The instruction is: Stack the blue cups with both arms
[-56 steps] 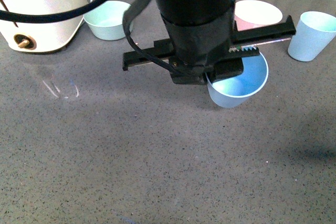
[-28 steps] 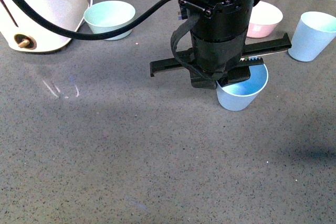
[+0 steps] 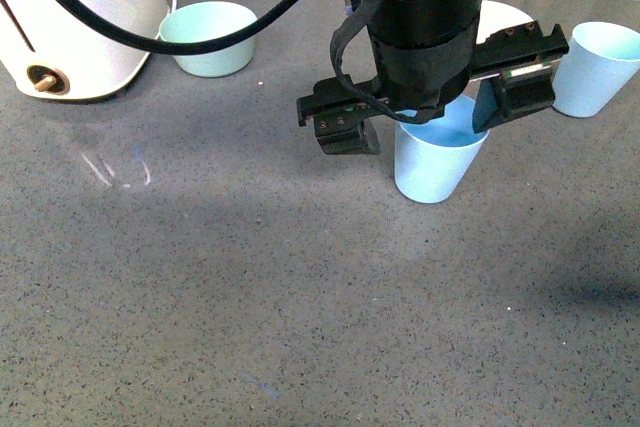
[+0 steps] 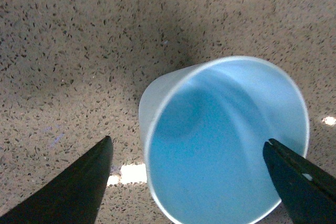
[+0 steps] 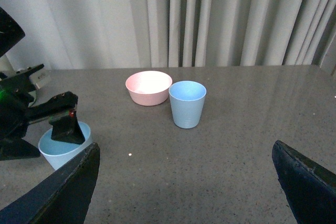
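The left pincer [image 3: 428, 122] is spread wide, one finger outside and one over the mouth of a blue cup [image 3: 432, 169] standing upright on the bench [image 3: 250, 297]. The second blue cup [image 3: 592, 72] stands well apart from it, beside the pink bowl [image 5: 148, 86]. The right pincer [image 5: 186, 192] is wide and holds nothing.

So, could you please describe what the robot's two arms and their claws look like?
The left arm is a matte black, roughly cylindrical housing with a thick black cable looping off it. The left claw has a black crossbar carrying two blocky black fingers. Of the right claw only two flat, black, tapering fingertips show, and no markings are visible on them.
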{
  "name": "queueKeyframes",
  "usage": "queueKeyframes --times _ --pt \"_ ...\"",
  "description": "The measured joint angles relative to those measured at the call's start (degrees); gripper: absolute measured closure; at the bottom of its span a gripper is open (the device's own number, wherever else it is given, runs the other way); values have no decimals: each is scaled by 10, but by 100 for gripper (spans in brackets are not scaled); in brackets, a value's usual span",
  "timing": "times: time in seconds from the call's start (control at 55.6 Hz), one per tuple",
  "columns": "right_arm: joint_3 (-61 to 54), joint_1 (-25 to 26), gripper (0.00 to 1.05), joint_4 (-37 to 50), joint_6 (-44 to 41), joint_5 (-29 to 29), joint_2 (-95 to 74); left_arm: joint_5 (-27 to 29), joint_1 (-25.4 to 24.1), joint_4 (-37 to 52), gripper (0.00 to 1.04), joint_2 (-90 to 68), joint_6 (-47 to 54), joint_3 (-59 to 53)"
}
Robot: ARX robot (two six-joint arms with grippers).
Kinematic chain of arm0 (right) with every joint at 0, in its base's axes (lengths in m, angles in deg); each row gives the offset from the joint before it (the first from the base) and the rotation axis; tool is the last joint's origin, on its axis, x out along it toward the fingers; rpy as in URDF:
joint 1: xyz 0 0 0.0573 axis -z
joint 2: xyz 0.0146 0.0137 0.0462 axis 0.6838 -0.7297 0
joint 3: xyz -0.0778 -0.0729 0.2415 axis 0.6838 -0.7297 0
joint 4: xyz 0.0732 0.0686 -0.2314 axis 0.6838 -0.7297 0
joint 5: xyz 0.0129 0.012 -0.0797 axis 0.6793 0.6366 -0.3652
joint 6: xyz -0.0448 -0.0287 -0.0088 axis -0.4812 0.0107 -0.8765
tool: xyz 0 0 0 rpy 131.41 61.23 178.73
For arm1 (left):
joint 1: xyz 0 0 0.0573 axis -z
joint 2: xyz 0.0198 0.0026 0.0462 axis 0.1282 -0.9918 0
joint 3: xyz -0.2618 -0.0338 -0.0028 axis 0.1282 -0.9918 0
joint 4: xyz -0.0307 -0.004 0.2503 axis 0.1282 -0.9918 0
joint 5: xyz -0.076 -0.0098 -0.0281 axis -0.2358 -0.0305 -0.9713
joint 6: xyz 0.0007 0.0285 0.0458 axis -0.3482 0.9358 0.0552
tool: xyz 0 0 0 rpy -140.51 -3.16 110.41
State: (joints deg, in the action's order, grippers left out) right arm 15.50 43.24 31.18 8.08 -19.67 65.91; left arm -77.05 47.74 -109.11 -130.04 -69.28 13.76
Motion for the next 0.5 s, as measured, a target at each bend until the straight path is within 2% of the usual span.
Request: queueKeyframes --times 0.036,0.288,0.503 --pt "0 0 9 0 0 0 0 0 0 0 7 2 0 1" --pt "0 0 9 0 0 0 0 5 -1 15 9 31 0 -17" --pt "0 0 9 0 0 0 0 7 -13 77 9 99 2 -78"
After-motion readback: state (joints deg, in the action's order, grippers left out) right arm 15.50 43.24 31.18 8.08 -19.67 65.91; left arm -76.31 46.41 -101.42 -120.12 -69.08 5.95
